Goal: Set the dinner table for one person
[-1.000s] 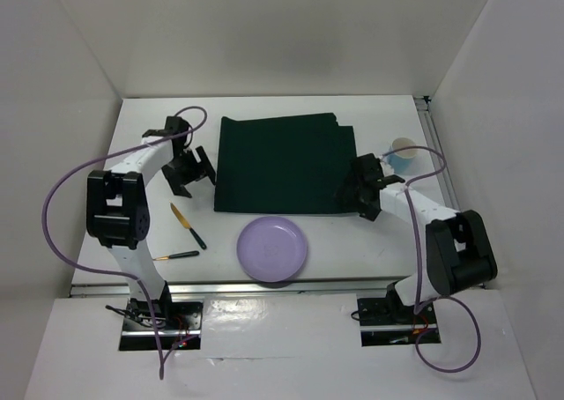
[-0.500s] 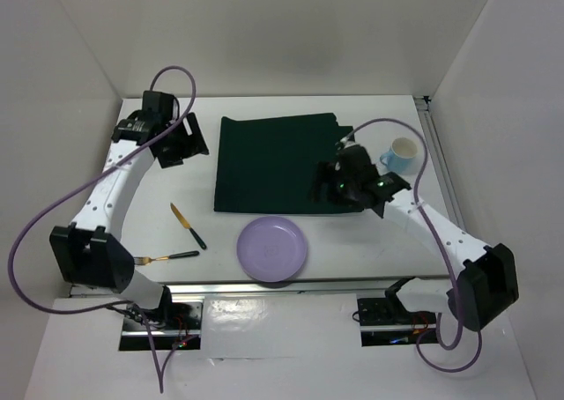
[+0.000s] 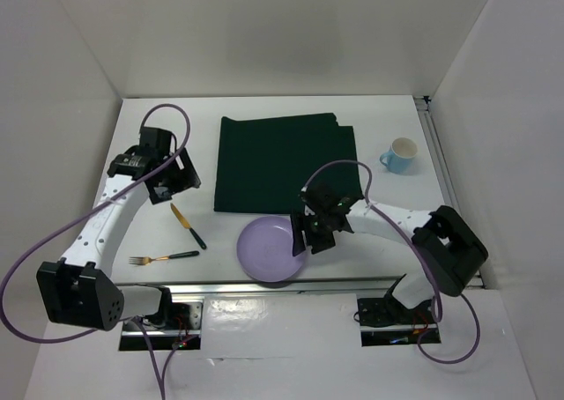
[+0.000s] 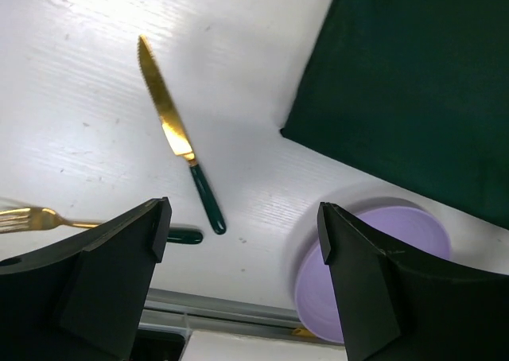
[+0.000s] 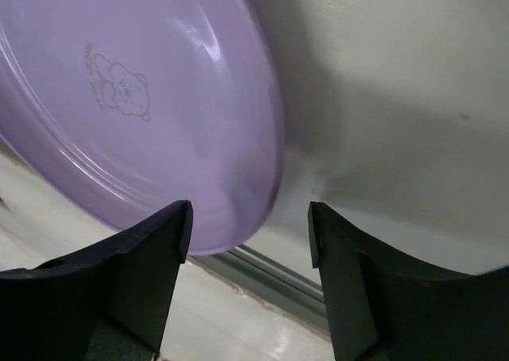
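The right claw is closing, jaws apart on either side of the right rim of the plate. The wrist view is too blurred to say whether a finger touches the rim. The plate is round, shallow and glossy lilac, with a small bear outline printed inside. Just beyond this claw lies the mat, a matte dark green cloth rectangle. Well off to its right stands a pale blue mug. The left claw is open. The dinner table, flat matte white, spreads beneath both claws. Below the left claw lie the knife, with a gold serrated blade and dark green handle, and, closer to the arm's base, the fork, with gold tines.
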